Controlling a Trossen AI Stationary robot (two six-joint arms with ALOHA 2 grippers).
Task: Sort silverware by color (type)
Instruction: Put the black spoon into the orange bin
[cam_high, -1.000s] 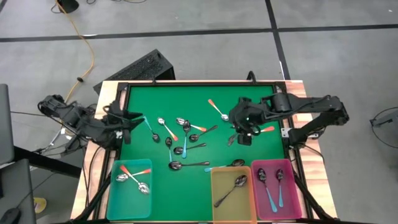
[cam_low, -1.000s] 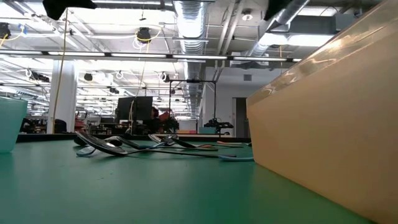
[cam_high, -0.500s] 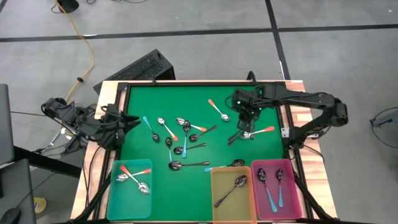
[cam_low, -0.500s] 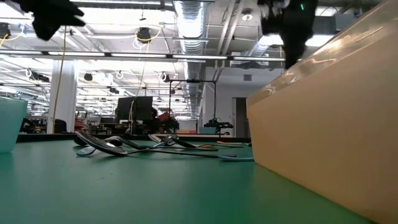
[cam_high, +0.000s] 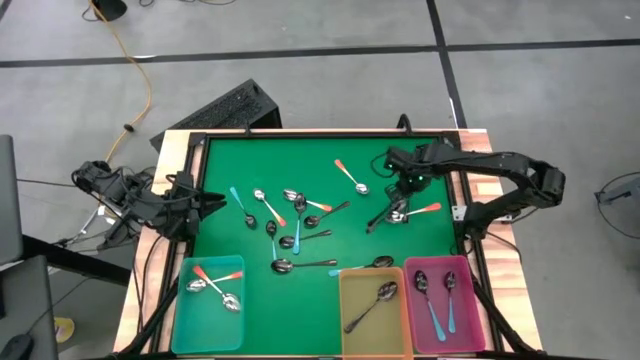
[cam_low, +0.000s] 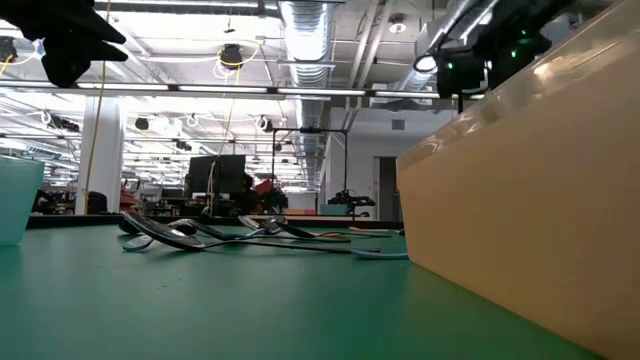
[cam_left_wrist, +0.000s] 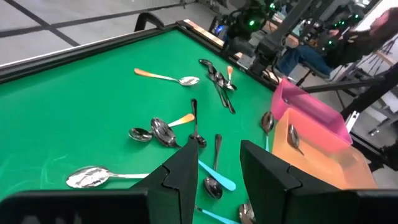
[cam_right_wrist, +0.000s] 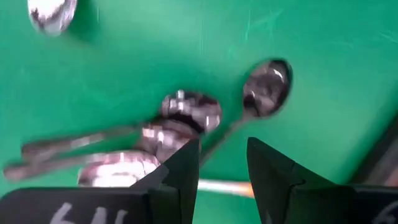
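spoons (cam_high: 296, 240): shiny metal bowls | bins (cam_high: 375, 315): translucent plastic | table (cam_high: 320, 150): matt green, wood edge

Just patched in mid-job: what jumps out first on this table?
The spoons scattered across the middle of the green mat, with three bins along its near edge: teal, yellow, pink. The right gripper, fingers apart, hovers over a small clump of spoons near the mat's right side.
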